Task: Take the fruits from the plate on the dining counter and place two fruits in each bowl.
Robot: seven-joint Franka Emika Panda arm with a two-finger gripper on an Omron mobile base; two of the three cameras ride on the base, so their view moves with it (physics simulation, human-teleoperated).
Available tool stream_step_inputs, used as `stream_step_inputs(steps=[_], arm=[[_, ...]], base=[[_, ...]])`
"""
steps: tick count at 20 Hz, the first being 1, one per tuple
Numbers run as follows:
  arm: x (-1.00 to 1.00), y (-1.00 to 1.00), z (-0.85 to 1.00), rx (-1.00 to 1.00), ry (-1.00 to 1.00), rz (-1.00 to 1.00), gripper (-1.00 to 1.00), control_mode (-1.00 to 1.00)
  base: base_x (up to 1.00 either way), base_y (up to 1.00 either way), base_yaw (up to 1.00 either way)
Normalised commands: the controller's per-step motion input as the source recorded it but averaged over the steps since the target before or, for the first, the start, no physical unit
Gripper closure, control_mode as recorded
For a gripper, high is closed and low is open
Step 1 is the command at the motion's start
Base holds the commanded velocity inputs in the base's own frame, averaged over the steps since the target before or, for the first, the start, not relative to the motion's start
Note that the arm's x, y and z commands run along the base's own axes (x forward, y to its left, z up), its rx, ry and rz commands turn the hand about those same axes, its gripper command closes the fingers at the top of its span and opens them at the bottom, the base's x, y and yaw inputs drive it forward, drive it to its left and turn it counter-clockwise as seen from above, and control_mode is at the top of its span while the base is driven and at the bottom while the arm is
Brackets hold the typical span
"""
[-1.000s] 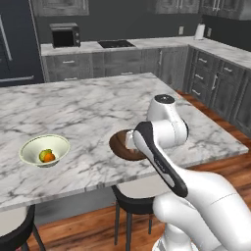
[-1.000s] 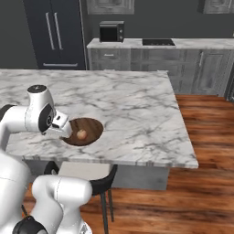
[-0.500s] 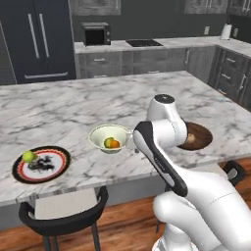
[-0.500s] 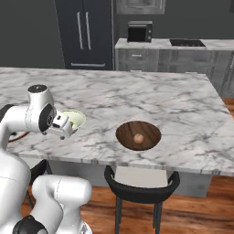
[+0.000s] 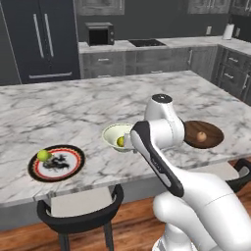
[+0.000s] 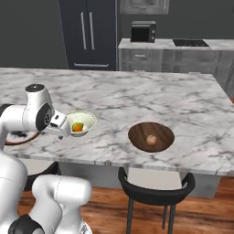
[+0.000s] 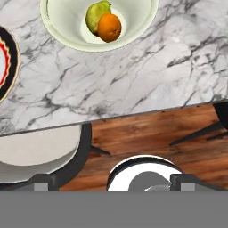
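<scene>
Mostly done — the cream bowl (image 7: 99,24) holds the yellow-green fruit (image 7: 95,16) and orange fruit (image 7: 109,27), the wooden bowl (image 6: 151,137) only the tan fruit (image 6: 151,140), the green fruit (image 5: 43,155) waits on the plate (image 5: 56,163) — the gripper's jaws are spread, empty.

On the marble island (image 5: 73,105) you see the plate (image 5: 56,163) near its front edge, a green fruit (image 5: 43,155) on its left rim. To the plate's right sits the cream bowl (image 5: 116,137) holding a yellow-green fruit (image 5: 120,141). Farther right, the wooden bowl (image 5: 203,133) holds a tan fruit (image 5: 201,137).
</scene>
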Motion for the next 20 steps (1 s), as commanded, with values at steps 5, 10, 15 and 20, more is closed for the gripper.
stream_step_inputs(steps=[5,10,15,20], arm=[[0.00,0.00,0.00,0.00,0.00,0.00,-1.00,1.00],[0.00,0.00,0.00,0.00,0.00,0.00,-1.00,1.00],[0.00,0.00,0.00,0.00,0.00,0.00,-1.00,1.00],[0.00,0.00,0.00,0.00,0.00,0.00,-1.00,1.00]], base=[[-0.62,0.62,0.17],[0.24,0.76,0.20],[0.73,0.51,0.00],[0.00,0.00,0.00]])
